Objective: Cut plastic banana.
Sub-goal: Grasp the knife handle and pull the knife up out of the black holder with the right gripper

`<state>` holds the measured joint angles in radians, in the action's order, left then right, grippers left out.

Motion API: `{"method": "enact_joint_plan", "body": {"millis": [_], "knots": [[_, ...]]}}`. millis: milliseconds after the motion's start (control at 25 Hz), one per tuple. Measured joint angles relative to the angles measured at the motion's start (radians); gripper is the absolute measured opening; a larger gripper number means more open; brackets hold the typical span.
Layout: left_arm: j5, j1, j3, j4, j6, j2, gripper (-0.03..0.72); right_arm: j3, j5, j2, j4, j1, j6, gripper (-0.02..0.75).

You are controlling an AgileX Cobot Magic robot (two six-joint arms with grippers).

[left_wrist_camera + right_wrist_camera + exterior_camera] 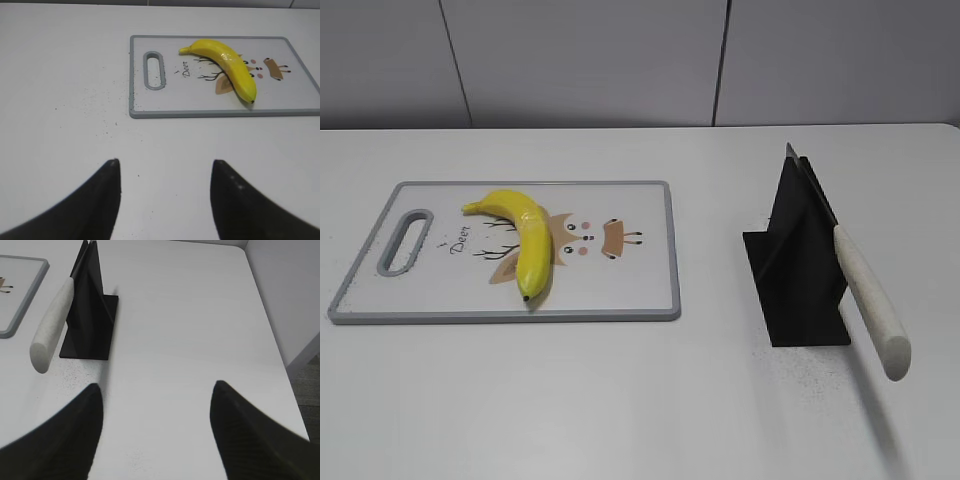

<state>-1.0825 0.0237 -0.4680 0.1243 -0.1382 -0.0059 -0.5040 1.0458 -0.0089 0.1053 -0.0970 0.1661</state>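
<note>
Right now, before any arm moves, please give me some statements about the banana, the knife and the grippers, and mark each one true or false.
1. The plastic banana lies on the cutting board. True.
2. The knife lies flat on the board. False: it rests in the black stand, beside the board.
3. The left gripper holds the banana. False: it is open and empty.
4. The right gripper is open. True.

Matte black tapered claw fingers (pixel 100 200)
</note>
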Motion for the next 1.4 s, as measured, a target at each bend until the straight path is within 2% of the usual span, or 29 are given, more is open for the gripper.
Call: {"method": "enact_joint_plan", "body": {"millis": [1400], "knots": [[0.0,0.0,0.0,0.0,0.0,0.0,0.564,0.0,0.0,0.0,0.0,0.0,0.0,0.511]]}}
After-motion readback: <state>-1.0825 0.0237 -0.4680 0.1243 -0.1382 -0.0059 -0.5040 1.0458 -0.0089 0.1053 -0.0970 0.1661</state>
